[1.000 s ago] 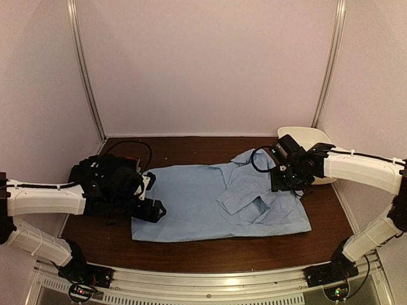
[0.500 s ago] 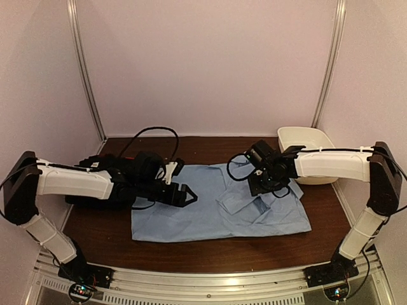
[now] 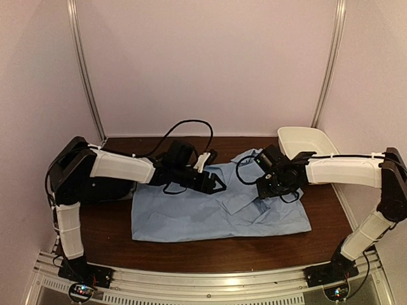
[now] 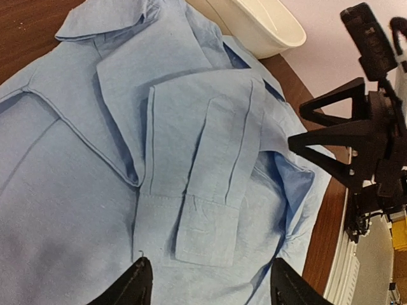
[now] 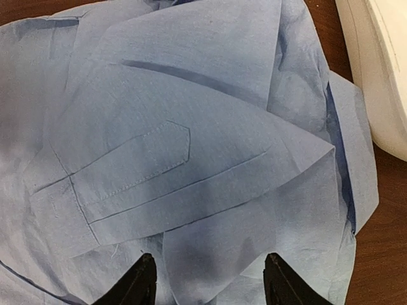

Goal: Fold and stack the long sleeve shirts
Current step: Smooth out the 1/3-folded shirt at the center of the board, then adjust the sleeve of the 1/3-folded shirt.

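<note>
Top external shows the left arm reaching far out from the left side of the counter [image 3: 191, 251]. A second ago it was tucked back, with the left gripper [image 3: 216, 184] at the hem of the blue shirt [image 3: 191, 216]. That gripper now hangs over the shirt's middle, pointing at the sleeve [image 4: 216, 190] folded across the chest. The right gripper [image 3: 264, 189] was only slightly nearer the tub [image 3: 305, 138]. It has barely moved and still sits just over the folded sleeve from the other side.

The shirt itself has hardly shifted. It lies flat along the counter with its collar toward the tub, one sleeve doubled over the front, and the cuff plain in both wrist views.

In each wrist view the fingertips stand apart above the cloth with nothing between them, so both grippers are released and neither is pinching fabric.

Both arms seem to be closing in on the sleeve and shoulder area for the next fold, which has not begun. The fold is only partly done, with the body still at full length. I cannot pick out the black shirt among the dark shapes under the left arm, so stacking looks some way off.
</note>
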Tool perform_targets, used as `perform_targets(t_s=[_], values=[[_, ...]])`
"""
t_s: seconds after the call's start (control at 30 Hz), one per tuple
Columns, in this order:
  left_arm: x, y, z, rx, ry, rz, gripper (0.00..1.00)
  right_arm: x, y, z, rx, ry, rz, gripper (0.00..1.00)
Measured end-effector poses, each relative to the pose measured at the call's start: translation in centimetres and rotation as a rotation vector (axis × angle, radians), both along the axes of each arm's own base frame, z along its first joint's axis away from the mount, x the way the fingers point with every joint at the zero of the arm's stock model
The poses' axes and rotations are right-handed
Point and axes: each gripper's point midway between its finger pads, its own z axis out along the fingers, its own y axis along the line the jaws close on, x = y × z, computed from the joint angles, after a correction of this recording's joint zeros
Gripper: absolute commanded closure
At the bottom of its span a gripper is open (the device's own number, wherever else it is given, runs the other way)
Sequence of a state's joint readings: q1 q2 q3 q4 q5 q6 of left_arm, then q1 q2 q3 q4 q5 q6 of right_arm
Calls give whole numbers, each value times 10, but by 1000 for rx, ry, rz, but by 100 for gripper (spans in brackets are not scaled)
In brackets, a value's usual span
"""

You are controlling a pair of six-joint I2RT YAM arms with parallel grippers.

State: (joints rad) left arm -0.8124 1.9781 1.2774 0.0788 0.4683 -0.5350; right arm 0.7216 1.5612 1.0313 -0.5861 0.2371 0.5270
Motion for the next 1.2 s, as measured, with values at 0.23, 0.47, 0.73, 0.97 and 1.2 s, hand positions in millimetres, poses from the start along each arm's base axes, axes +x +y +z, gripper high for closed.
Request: perform_targets(t_s=[0.23,0.47,0.73,0.97,1.2], values=[[9,-14,-43,55,15,-46,44,-7,-12,8,16,-27,-16,42],[14,-21,-70,91,15,-79,48,-16,-22,0,13,-13,-34,42],[13,-21,-77,98,1,-98,46,-19,-24,-7,9,-2,-40,42],[17,-22,-76,102,-33,-99,43,-19,-23,-9,21,-3,-38,43],[23,-24,-74,106,-63,-93,42,-22,-23,-14,21,10,-35,43]])
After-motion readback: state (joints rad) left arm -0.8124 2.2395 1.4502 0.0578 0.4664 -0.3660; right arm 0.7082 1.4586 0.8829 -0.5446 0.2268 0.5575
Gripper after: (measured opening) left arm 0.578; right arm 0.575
